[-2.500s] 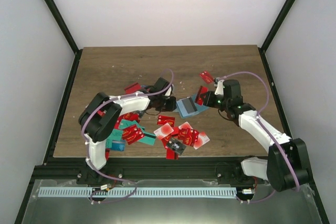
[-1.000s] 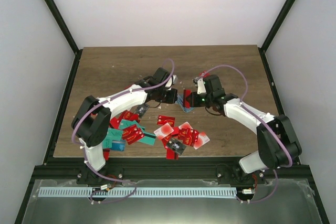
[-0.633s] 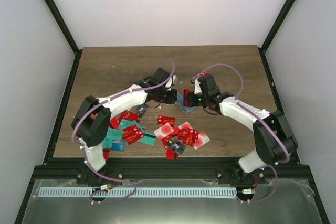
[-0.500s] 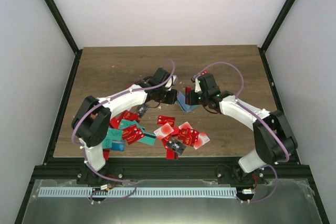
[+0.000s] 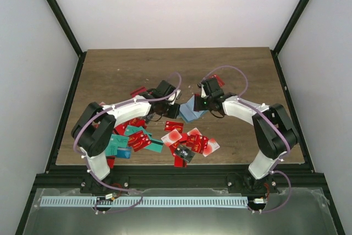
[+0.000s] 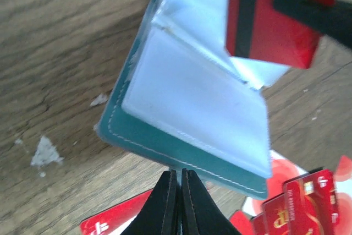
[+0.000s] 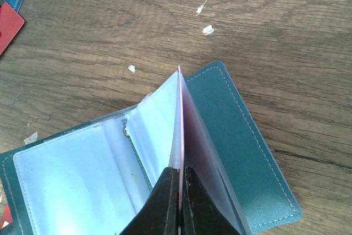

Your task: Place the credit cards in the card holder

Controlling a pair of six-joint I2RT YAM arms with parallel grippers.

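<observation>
Card holder (image 5: 188, 111) lies open on worktop (image 5: 121, 70), pale clear sleeves facing up. Right pincer (image 7: 179, 175) clamped on red card (image 7: 179, 108). Card stands on edge among holder's sleeves, next to fold; cannot tell whether inside pocket. Left pincer (image 6: 177, 175) pressed together, tips touching holder's stitched teal edge; cannot tell whether edge is pinched. Remaining credit cards (image 5: 184, 138) scattered on near side of holder, mostly red, few teal.

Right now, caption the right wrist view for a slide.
Right end effector holds a card edge-on in the open holder.
</observation>
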